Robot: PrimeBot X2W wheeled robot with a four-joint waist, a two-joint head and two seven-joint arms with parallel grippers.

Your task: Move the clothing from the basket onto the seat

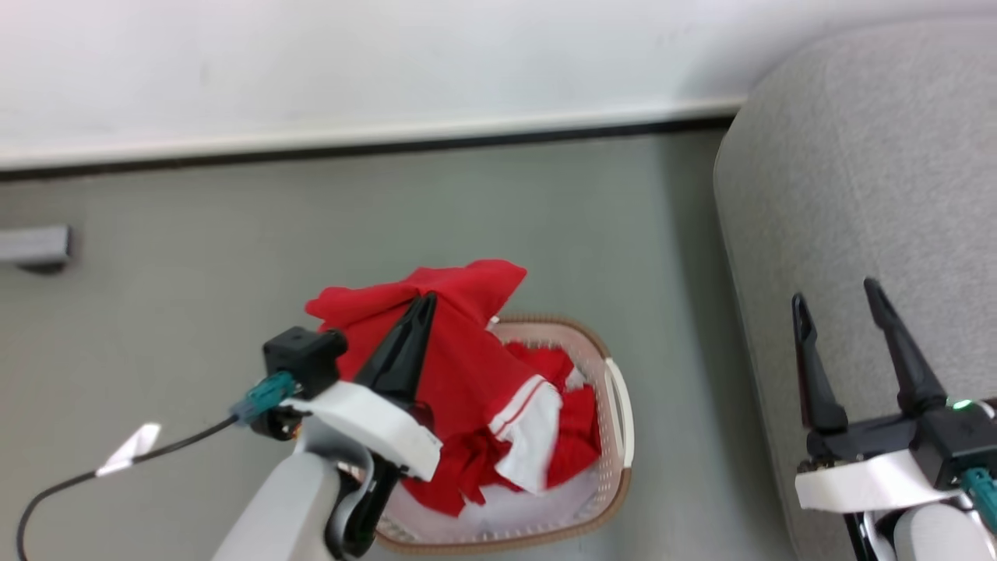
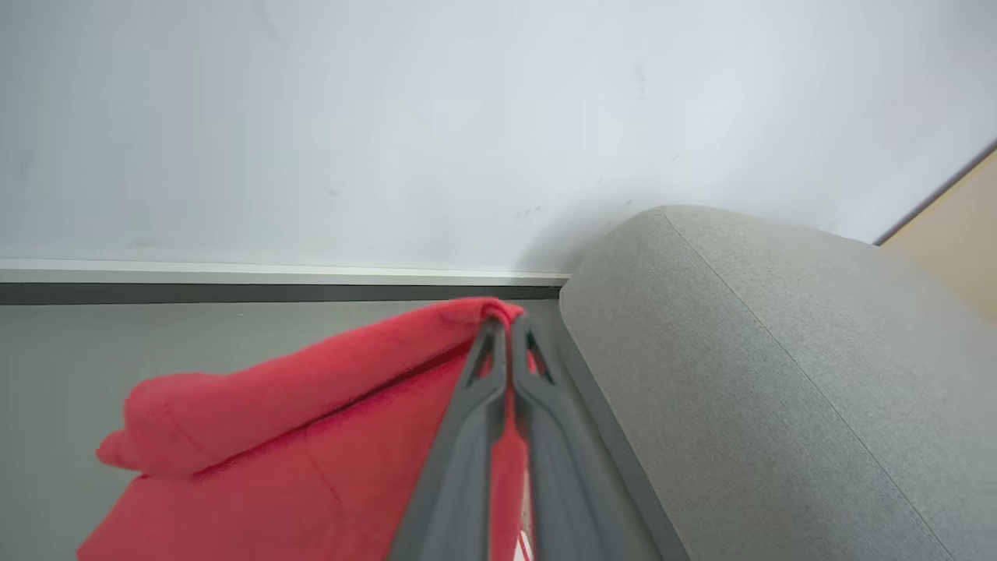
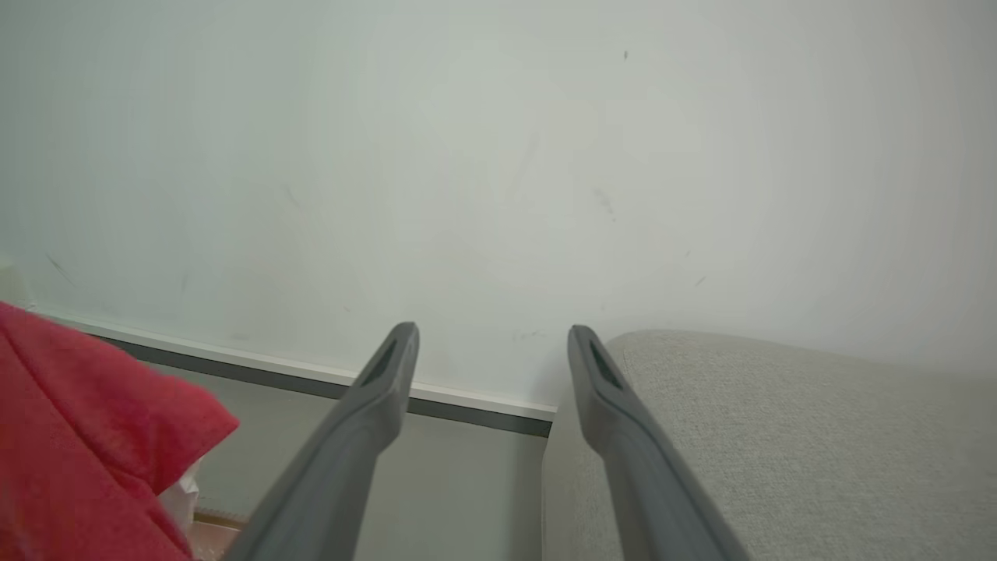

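Your left gripper [image 1: 427, 300] clamped on red shirt [image 1: 459, 366], held above basket [image 1: 619, 436], white-trimmed sleeve [image 1: 533, 436] hanging inside; more red fabric [image 1: 583, 425] in basket. Basket on floor [image 1: 234, 234] beside sofa [image 1: 857, 195]. Your right gripper [image 1: 835, 293] spread wide, empty, over sofa edge

You see the clothing [image 1: 456, 366] as soft, matt red cloth with a white fabric cuff at its 5 o'clock edge. The basket [image 1: 621, 421] is smooth perforated plastic. At 3 o'clock, the seat [image 1: 857, 202] shows coarse woven matt upholstery. The floor [image 1: 195, 257] looks smooth and matt.
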